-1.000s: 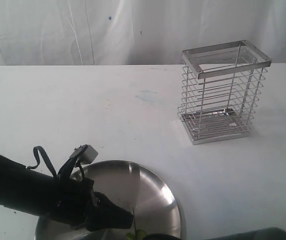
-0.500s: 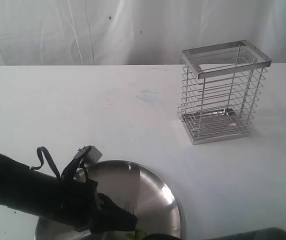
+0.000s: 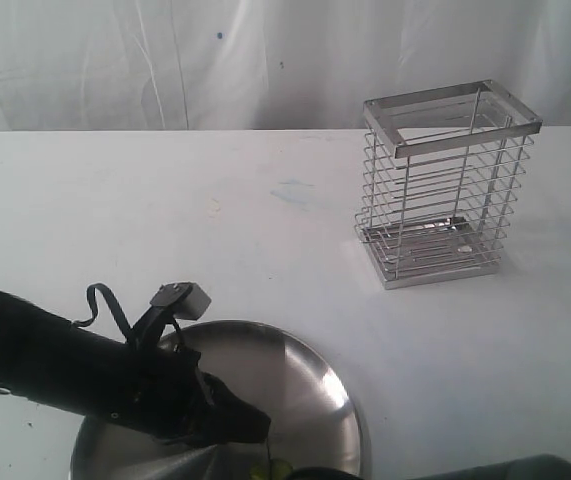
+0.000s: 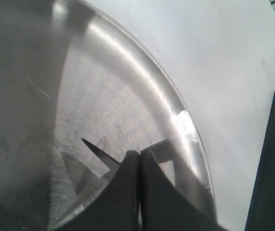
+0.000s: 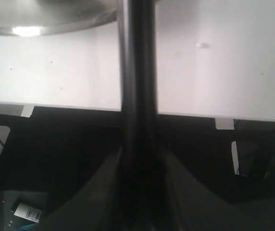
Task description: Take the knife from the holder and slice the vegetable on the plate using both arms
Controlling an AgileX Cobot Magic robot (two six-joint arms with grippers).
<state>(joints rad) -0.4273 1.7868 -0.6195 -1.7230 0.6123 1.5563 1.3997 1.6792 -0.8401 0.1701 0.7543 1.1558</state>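
Over plate (image 3: 310, 372), left arm (image 3: 55, 370) stretched low from left, left claw (image 3: 253, 428) pinched shut near vegetable (image 3: 275, 468); arm shifted slightly rightward since one second ago. Right claw (image 5: 139, 166) clamps knife (image 5: 137, 86) handle.

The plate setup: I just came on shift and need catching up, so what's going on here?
The holder stands empty, apart from the plate. The knife is out, gripped by the right arm's fingers, with its pointed tip over the plate. The left arm's fingers are shut and low over the plate, right beside the blade. A small green vegetable piece lies around the plate's middle. The views don't show whether cutting has begun.
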